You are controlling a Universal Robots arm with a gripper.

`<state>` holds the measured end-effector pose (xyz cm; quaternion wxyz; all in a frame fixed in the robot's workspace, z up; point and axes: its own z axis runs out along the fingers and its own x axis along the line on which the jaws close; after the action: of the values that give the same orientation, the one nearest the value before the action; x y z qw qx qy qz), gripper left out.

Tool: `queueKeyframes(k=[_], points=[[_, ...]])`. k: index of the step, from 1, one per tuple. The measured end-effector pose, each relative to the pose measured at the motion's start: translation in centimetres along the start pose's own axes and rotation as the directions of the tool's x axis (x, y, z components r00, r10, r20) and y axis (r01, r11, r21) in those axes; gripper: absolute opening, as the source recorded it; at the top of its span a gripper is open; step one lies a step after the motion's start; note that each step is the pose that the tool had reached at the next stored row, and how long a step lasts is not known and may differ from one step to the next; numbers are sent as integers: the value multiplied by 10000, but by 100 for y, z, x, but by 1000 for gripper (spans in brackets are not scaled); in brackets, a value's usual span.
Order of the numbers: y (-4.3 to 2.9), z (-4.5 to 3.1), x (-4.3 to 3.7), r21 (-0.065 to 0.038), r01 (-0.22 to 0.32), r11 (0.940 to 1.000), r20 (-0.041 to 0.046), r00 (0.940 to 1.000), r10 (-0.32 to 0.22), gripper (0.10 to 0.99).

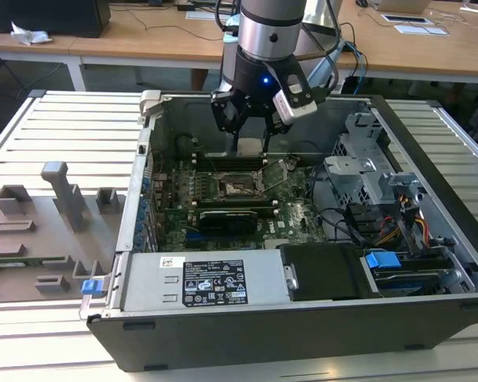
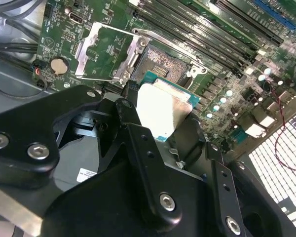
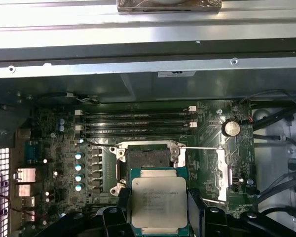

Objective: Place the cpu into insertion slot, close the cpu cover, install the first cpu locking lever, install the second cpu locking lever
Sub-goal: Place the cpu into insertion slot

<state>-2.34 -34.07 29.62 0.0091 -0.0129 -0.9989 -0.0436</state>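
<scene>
My gripper (image 1: pixel 249 140) hangs inside the open computer case, just above and behind the insertion slot (image 1: pixel 240 185). It is shut on the cpu (image 3: pixel 159 203), a square chip with a silvery top and green rim, gripped by its two side edges between the black fingers (image 3: pixel 122 207). In both wrist views the cpu (image 2: pixel 163 108) is held off the board, close beside the insertion slot (image 3: pixel 149 159) (image 2: pixel 164 63), which lies bare. The cpu cover (image 3: pixel 222 170) (image 2: pixel 106 52) is swung open to the side of the slot. A thin wire locking lever (image 3: pixel 200 147) stands raised.
Long black memory slots (image 3: pixel 138 123) run just beyond the socket. A coin battery (image 3: pixel 231 128) and cables lie near the cover. The case holds a power supply (image 1: pixel 207 282) in front and a drive cage (image 1: pixel 366 171) on the exterior view's right. Grey fixtures (image 1: pixel 48 223) stand outside.
</scene>
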Motion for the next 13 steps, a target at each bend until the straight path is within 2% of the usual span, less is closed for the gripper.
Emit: queueKeyframes(k=[6, 10, 13], points=[[31, 100, 0, 92, 0, 10000, 3, 10000, 0, 541], [76, 128, 2, 215, -1, 9998, 5, 10000, 1, 541], [92, 146, 24, 248, -1, 9997, 7, 10000, 0, 541]])
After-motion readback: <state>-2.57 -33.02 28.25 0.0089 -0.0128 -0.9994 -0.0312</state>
